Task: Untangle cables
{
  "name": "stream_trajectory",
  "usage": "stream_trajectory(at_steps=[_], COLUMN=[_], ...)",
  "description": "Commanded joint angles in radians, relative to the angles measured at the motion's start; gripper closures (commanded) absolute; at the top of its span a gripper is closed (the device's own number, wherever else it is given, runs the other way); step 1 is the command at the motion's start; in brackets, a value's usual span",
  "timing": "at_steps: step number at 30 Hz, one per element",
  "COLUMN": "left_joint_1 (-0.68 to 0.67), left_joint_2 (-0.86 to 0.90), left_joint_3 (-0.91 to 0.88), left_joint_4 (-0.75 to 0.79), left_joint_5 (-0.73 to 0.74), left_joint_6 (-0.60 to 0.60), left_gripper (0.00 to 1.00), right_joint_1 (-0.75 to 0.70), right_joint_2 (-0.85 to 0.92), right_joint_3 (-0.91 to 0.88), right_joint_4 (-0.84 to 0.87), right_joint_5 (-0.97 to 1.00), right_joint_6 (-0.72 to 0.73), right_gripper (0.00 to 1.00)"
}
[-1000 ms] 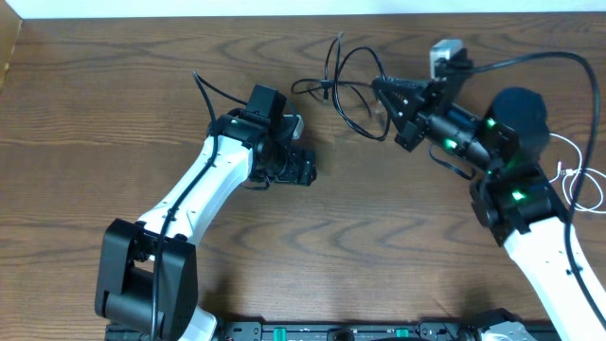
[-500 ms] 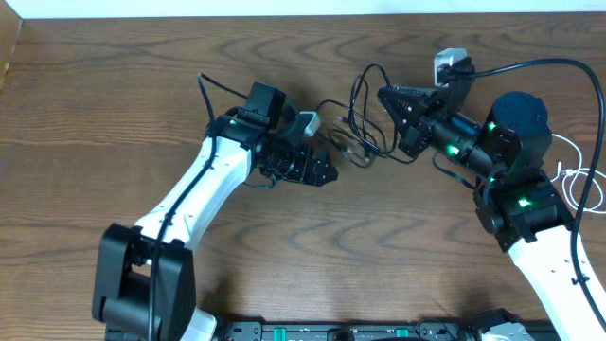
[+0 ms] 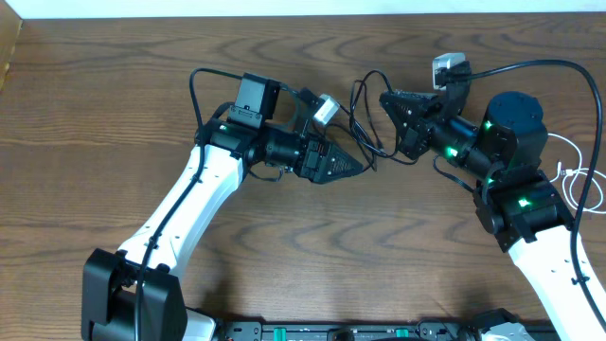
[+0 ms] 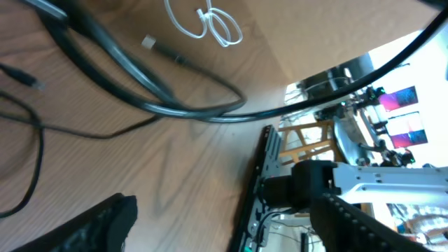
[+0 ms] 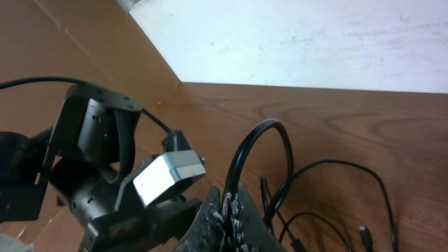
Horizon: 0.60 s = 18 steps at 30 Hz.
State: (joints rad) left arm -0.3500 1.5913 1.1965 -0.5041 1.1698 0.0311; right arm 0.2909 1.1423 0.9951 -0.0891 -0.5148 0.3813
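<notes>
Wood table [image 3: 95, 95], black cable [image 5: 268, 122] within right claw [image 5: 227, 210], beside left claw [image 3: 352, 167].

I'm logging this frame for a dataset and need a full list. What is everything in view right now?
black cable: one, black, loose tangled loops at the table's upper centre, between the two claws
white cable: one, white, small coil at the table's right edge, apart from the black one
table: one, dark brown wood, under everything
left arm: one, white and black, reaching from lower left toward centre
right arm: one, white and black, reaching from lower right
left claw: one, black, open, beside the tangle
right claw: one, black, shut on a loop of the black cable
</notes>
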Motion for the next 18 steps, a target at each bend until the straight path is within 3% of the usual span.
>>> stream_trajectory(at_steps=[1,8,18], left_joint_1=[0.003,0.002,0.002], left_joint_2=[-0.01,-0.01,0.018], left_joint_3=[0.003,0.003,0.003], left_joint_4=[0.048,0.187,0.298], left_joint_5=[0.029,-0.229,-0.329], left_joint_6=[-0.005,-0.228,-0.396], left_gripper=[0.25,0.26,0.29], right_joint_1=[-0.004,-0.004,-0.002], right_joint_2=[-0.003,-0.003,-0.003], right_joint_3=[0.017,0.017,0.017], right_joint_4=[0.005,0.007,0.01], right_joint_5=[-0.021,-0.046,-0.045], right_joint_6=[-0.019,-0.019,-0.018], right_gripper=[0.99,0.99,0.99])
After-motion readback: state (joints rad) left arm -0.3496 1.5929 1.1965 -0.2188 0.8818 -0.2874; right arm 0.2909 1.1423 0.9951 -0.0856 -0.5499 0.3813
